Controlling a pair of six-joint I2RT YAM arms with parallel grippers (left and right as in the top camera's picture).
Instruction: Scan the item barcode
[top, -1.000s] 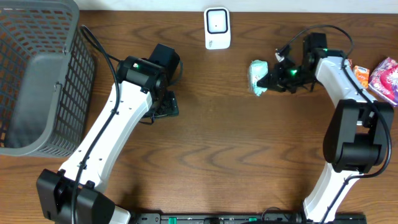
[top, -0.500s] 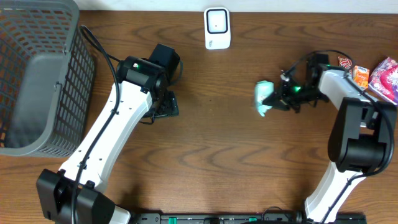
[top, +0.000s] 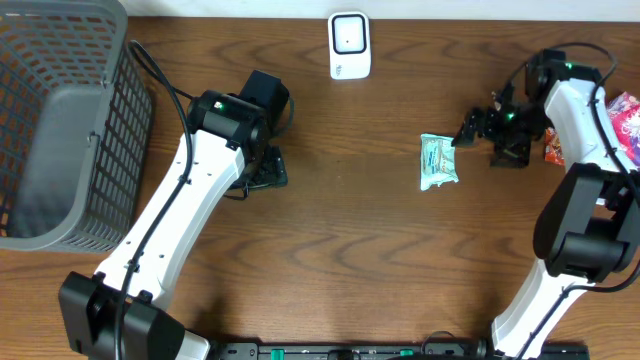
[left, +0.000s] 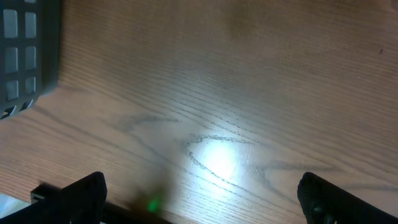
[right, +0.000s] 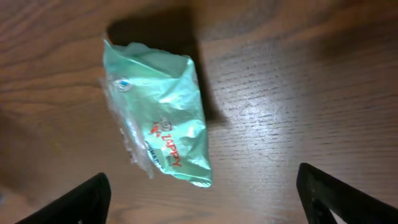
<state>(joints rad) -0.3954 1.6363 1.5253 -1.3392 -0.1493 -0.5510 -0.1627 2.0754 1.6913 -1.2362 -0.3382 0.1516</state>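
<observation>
the packet (top: 437, 161) lies flat on the table (top: 330, 250), clear of the right gripper (top: 468, 130) at its 2 o'clock. the scanner (top: 349, 45) is at its 11 o'clock.

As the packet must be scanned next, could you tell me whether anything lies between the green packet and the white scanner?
Nothing visible does: only bare table separates the green packet from the white scanner. The open right pincer sits on the packet's other side.

One grey basket (top: 128, 110) is sitting at the left edge of the table (top: 340, 260), and one white scanner (top: 349, 45) is standing at its far edge. Two robot arms, the left arm (top: 185, 215) and the right arm (top: 582, 105), are reaching over it. Four packets are lying toward the right edge: one green packet (top: 437, 161), one pink packet (top: 627, 112), one orange packet (top: 553, 151) and one red packet.
</observation>
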